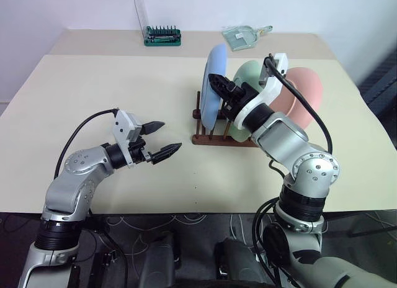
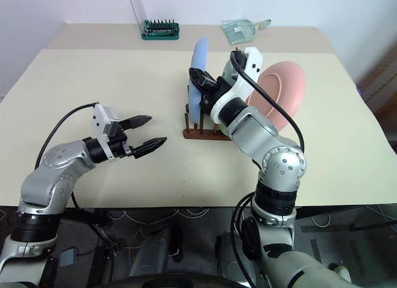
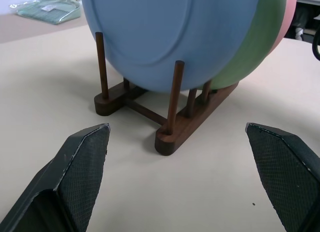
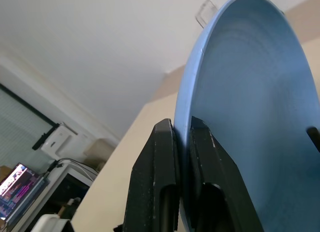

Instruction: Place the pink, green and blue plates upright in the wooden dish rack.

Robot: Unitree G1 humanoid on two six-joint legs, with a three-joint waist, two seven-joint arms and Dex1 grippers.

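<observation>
Blue is the colour of the plate in hand: in the left eye view the blue plate (image 1: 214, 84) is seen standing on edge at the near-left end of the wooden dish rack (image 1: 214, 138), its rim pinched by the right gripper (image 1: 218, 84), with the green plate (image 1: 247, 77) and the pink plate (image 1: 301, 92) upright behind it. The last of the three placements is judged to be under way; what is called for next is a check that the plate sits between its pegs, then a release and a clear withdrawal without knocking it. The left gripper (image 1: 160, 139) is held spread and empty over the table (image 1: 74, 95), well apart from the rack. In the right eye view the same arrangement is shown (the rack's base is partly hidden by the right arm). In the left wrist view the blue plate's lower edge is seen resting between the front pegs. In the right wrist view the two fingers (image 4: 157, 162) are seen clamped on either face of the blue rim.
</observation>
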